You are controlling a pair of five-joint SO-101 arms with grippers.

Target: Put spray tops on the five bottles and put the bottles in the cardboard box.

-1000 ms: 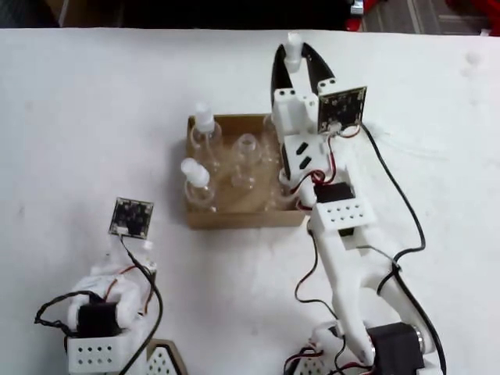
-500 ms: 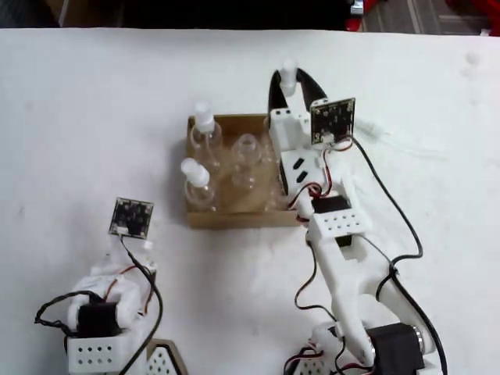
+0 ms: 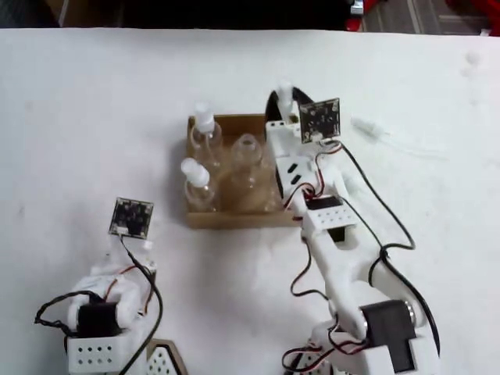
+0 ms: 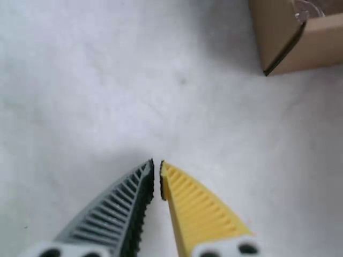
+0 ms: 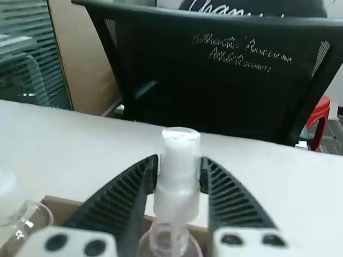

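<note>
White tabletop (image 3: pixel 94 94) carried the cardboard box (image 3: pixel 234 215) near its middle. At the box's far right corner, the right gripper (image 5: pixel 178 160) pinched the spray top (image 5: pixel 180 142) on a bottle (image 5: pixel 166 243) in its jaws. Jaws of the left gripper (image 4: pixel 156 168) were shut, empty.

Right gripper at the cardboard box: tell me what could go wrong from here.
1. The right gripper pinches only the spray top; the clear bottle beneath could tilt or drop off if the top is not seated.
2. The cardboard box is crowded; lowering there could knock the uncapped bottle beside it.
3. A loose spray top lies on the table close by; a sideways swing might sweep it away.
</note>
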